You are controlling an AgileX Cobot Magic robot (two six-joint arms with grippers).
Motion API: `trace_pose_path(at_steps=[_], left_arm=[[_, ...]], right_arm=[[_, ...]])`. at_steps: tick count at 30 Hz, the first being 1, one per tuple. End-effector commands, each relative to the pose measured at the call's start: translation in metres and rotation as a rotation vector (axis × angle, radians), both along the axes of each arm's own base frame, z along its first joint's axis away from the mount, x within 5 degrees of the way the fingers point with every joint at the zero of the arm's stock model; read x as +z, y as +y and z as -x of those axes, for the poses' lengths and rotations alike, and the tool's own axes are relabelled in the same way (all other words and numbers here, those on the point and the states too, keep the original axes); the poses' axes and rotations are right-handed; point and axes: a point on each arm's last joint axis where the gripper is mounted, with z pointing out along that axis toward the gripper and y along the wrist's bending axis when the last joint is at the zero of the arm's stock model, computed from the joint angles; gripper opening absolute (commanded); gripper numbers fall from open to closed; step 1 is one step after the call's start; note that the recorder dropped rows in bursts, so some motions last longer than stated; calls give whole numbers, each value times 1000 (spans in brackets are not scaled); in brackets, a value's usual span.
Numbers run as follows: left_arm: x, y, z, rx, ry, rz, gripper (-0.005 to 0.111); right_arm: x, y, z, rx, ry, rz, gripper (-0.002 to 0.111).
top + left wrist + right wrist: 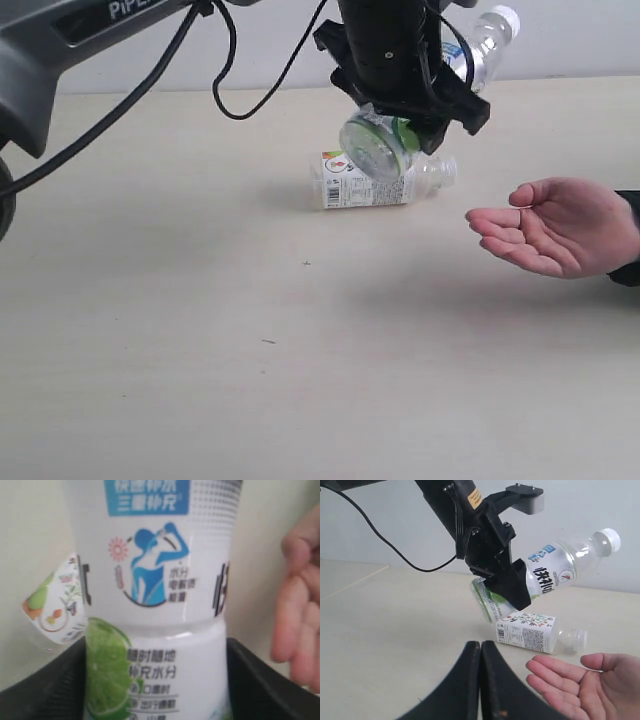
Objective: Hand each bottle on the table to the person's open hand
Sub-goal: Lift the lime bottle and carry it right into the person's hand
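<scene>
Exterior view, clock directions taken from frame centre unless stated.

- Left end effector (410,105): jaws set wide and clamped across the body of the green-lime bottle (378,148). The bottle is held clear of the counter (150,350) at 12–1 o'clock. It is tilted, base toward the camera, with its white cap (505,20) pointed to about 1 o'clock.
- Left wrist view: the label is seen close up, with a blue drinking figure on white above and a lime slice below. A black finger (45,690) is pressed on each side of the lower label.
- Contents of the held bottle: the neck section is seen through as clear; a fill level cannot be told.
- Colourful-print bottle (365,190): laid on its side on the counter, directly under the held one and not touched by it. Its neck is pointed to 3 o'clock. The neck end is seen as clear; contents cannot be told.
- Open hand (560,225): held palm up at 3 o'clock, fingers toward the bottles. It is near the lying bottle's neck but apart from it, and at roughly 4 o'clock from the held bottle, with no contact.
- Right end effector (480,652): fingers pressed together, nothing gripped. In its own wrist view it is seen well above the counter.
</scene>
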Motion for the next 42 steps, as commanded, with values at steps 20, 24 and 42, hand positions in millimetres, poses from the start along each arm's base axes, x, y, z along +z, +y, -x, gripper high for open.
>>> trace_pose_path(at_steps=[20, 24, 42], left_arm=[[-11, -45, 84, 222, 364, 357, 0], [-29, -56, 99, 293, 331, 492, 0], [-91, -70, 113, 588, 497, 698, 26]], right_arm=[[-1, -1, 0, -9, -7, 1, 0], [-1, -1, 0, -9, -7, 1, 0], [-1, -1, 0, -8, -4, 0, 0]])
